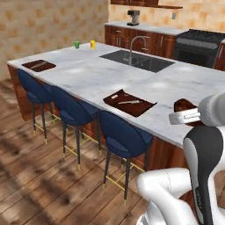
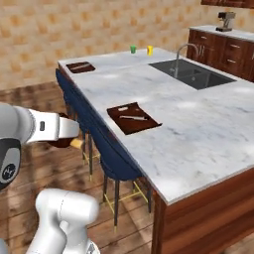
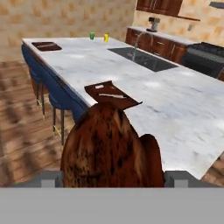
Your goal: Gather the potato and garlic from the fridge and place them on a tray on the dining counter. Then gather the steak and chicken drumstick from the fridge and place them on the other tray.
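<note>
My gripper (image 3: 113,177) is shut on the chicken drumstick (image 3: 109,144), a dark brown lump that bulges up between the two fingertips. From the right base view the drumstick (image 2: 62,143) hangs under the gripper (image 2: 69,136), its pale bone end pointing at the stools. It is held in the air off the near end of the dining counter (image 1: 88,74). One dark brown tray (image 1: 129,102) lies near the counter's front edge, ahead of the gripper (image 1: 183,115). A second tray (image 1: 38,65) lies at the far left end. The fridge, potato, garlic and steak are out of view.
Three blue stools (image 1: 125,138) line the counter's near side over a wood floor. A dark sink (image 1: 137,60) with a tap is set in the marble top. A green cup (image 1: 76,44) and a yellow cup (image 1: 92,44) stand at the far edge. A stove (image 1: 200,46) sits behind.
</note>
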